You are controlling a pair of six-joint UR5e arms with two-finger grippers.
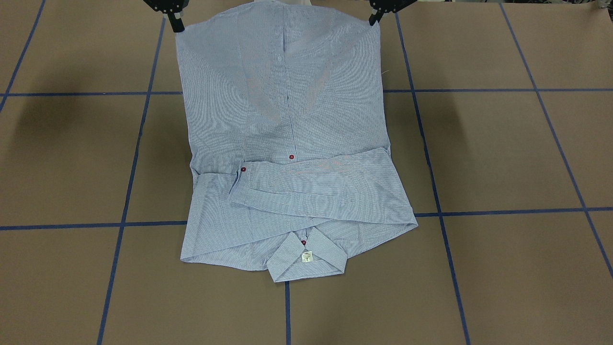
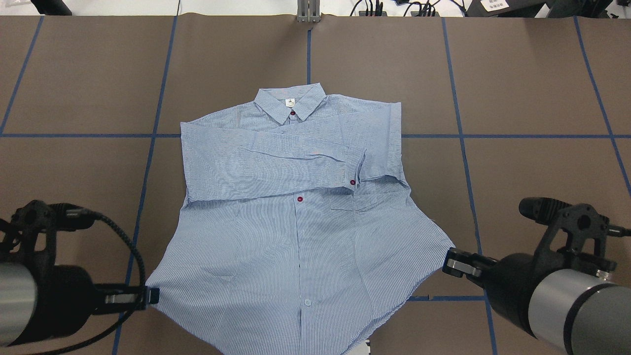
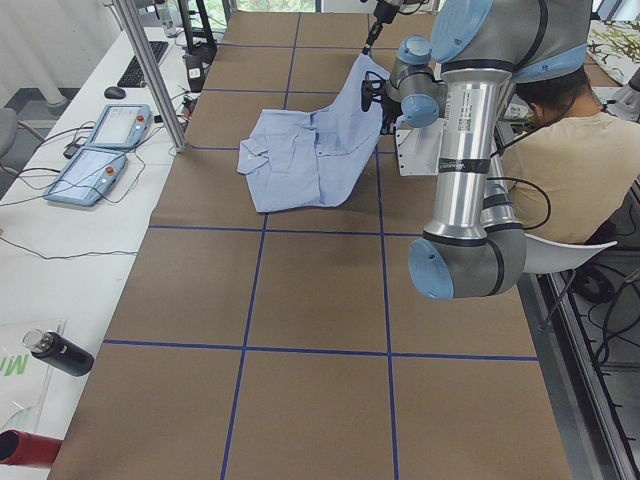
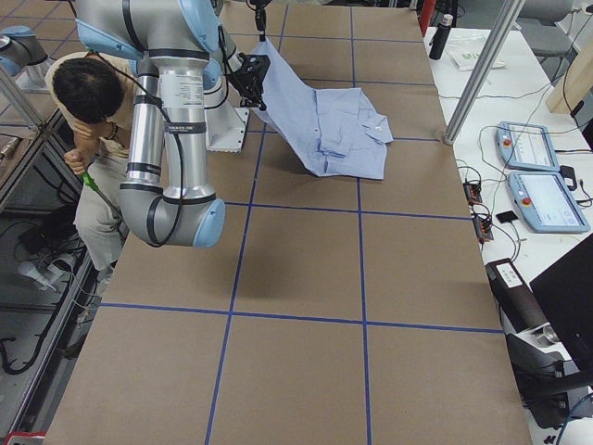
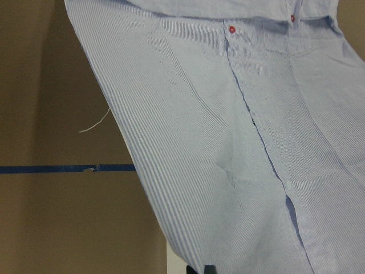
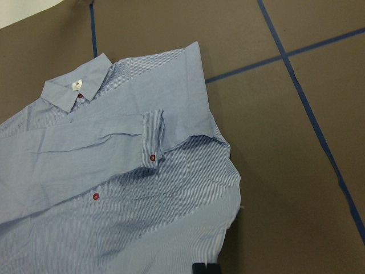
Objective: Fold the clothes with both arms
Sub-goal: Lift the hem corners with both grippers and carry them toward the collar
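Observation:
The light blue striped shirt (image 2: 296, 236) lies face up, its collar (image 2: 291, 101) at the far side from me and one sleeve folded across the chest. Its hem half rises off the brown table toward me, stretched between both grippers. My left gripper (image 2: 150, 295) is shut on one hem corner, my right gripper (image 2: 451, 261) on the other. From the front camera, the lifted shirt (image 1: 287, 120) hangs between the left gripper (image 1: 375, 19) and the right gripper (image 1: 177, 25). Both wrist views look down over the shirt (image 5: 228, 142) and its folded cuff (image 6: 151, 145).
Blue tape lines (image 2: 463, 148) grid the brown table. A person (image 3: 570, 170) sits behind the robot base. Two teach pendants (image 3: 100, 150) and a metal post (image 3: 150, 70) stand on the white side bench, with a dark bottle (image 3: 60, 352) nearer the camera.

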